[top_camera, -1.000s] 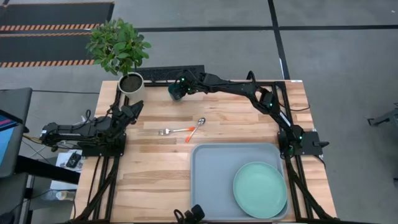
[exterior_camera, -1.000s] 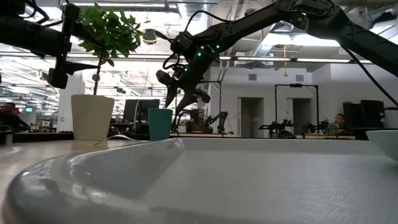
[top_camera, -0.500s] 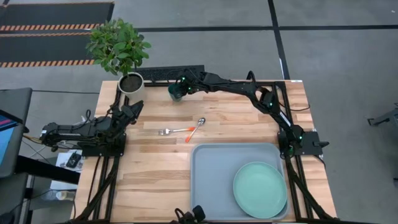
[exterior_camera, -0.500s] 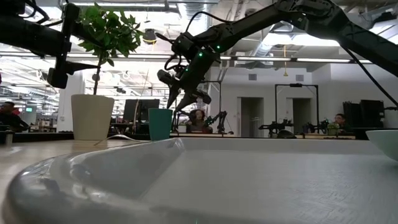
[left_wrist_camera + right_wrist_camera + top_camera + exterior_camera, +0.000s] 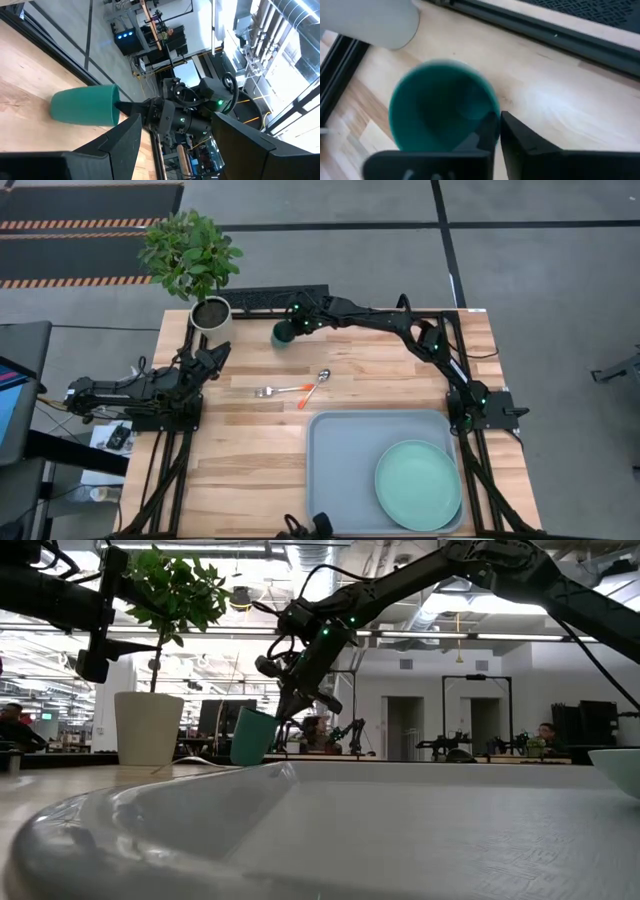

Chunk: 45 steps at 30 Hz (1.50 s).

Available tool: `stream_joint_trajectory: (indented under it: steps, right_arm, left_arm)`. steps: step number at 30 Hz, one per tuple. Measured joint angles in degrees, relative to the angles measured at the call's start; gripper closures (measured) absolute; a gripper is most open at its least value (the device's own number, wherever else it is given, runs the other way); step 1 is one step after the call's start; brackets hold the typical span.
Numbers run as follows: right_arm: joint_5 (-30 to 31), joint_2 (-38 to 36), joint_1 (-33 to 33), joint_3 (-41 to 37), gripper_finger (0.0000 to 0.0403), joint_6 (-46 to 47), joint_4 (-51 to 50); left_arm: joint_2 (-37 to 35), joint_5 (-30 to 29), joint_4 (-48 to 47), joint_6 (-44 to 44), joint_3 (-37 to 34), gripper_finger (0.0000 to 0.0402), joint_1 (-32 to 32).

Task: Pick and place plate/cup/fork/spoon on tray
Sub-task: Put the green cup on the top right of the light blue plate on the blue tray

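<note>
Right gripper pinches the cup rim, cup tipped

Now the cup (image 5: 282, 333) sits at the far edge of the table (image 5: 250, 450), just beside the white plant pot (image 5: 211, 313). It's a small dark teal-green cylinder, no handle, plain walls; right wrist view looks straight into its open mouth (image 5: 442, 107), inside same teal as outside. In low view the cup (image 5: 253, 736) leans, its top tipped toward the arm & base kicked toward the pot (image 5: 148, 727); can't tell if one edge of the base is off the wood. Left wrist view shows it (image 5: 85, 104) from the side w/ the rim facing the right arm.

Right gripper (image 5: 296, 323) is at the cup's rim, arm stretched across the back of the table. Its fingers are nearly together, w/ one finger (image 5: 487, 132) inside the mouth & the other (image 5: 520, 142) outside the wall, so the wall is clamped between them. Low view has the same gripper (image 5: 292, 700) coming down onto the rim from above.

Left gripper (image 5: 212, 357) waits over the table's left side, near the pot, touching nothing; fingers spread apart in its wrist view.

Fork (image 5: 275, 390) & spoon (image 5: 314, 386) lie mid-table, orange handle ends close together, just beyond the tray (image 5: 340, 470). The tray is at the near right, pale grey-blue, w/ the mint-green plate (image 5: 417, 484) lying flat in its right part.
</note>
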Motion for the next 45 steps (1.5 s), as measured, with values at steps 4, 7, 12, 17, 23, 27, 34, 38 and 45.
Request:
stream_joint_trajectory:
  steps: [4,7,12,17,23,27,34,38,45]
  right_arm:
    - [-1.09,0.00,-0.19,0.00,0.0393,0.04,-1.90]
    - [-1.62,-0.01,-0.19,0.02,0.0397,-0.02,-2.84]
    - [-3.55,-0.31,-0.04,0.34,0.0400,-0.28,-3.26]
    - [-6.19,-0.39,0.23,3.95,0.0400,-2.25,-8.16]
    - [-10.35,-0.50,0.66,9.88,0.0401,-7.40,-18.07]
    - [-12.73,-1.83,0.96,13.62,0.0402,-13.51,-28.93]
    - [-12.55,-14.23,2.90,12.55,0.0402,-19.10,-37.82]
    - [-8.00,-23.24,4.96,12.58,0.0402,-19.35,-45.93]
    - [1.72,-36.16,10.24,9.89,0.0402,-10.04,-56.18]
  left_arm:
    - [-0.01,0.00,0.01,0.00,0.00,0.0170,0.00]
    - [0.00,0.02,0.02,0.00,0.00,0.0170,0.00]
    - [0.00,0.04,0.03,0.00,0.00,0.0170,0.00]
    - [0.00,0.15,0.05,0.02,0.00,0.0170,0.00]
    - [0.00,0.20,0.10,0.34,0.00,0.0170,0.00]
    - [0.00,0.24,0.12,0.90,0.00,0.0170,0.01]
    - [-0.01,0.35,-0.25,1.47,0.02,0.0170,0.00]
    - [-0.01,0.61,-0.71,1.48,0.02,0.0170,0.00]
    - [-0.01,0.66,-0.89,1.46,0.02,0.0170,0.01]
